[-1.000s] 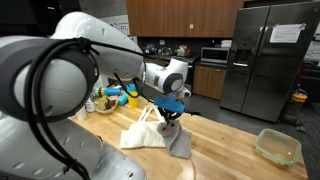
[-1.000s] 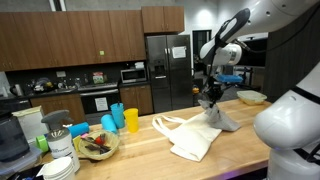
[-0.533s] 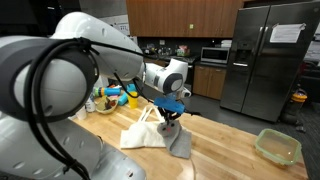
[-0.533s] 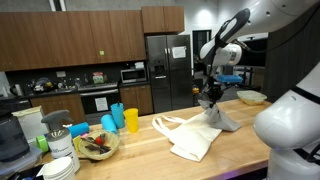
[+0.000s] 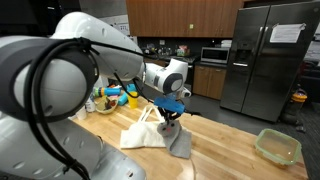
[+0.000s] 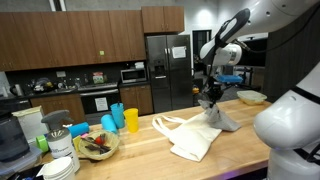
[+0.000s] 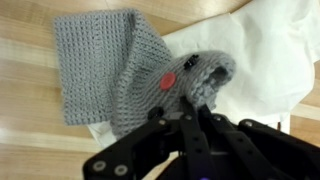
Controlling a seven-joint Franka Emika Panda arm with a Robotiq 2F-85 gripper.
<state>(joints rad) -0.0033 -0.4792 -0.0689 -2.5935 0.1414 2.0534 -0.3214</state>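
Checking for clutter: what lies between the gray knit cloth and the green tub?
Just bare counter between cloth and tub, shown in an exterior view.

I can read no word, number or brand anywhere. A white sheet (image 5: 285, 33) is stuck on the upper door of the steel fridge (image 5: 262, 80), but its print is too small for me to make out in either exterior view. From my wrist, the red spot (image 7: 168, 80) on the grey knit cloth (image 7: 100, 60) shows no lettering that I can tell.
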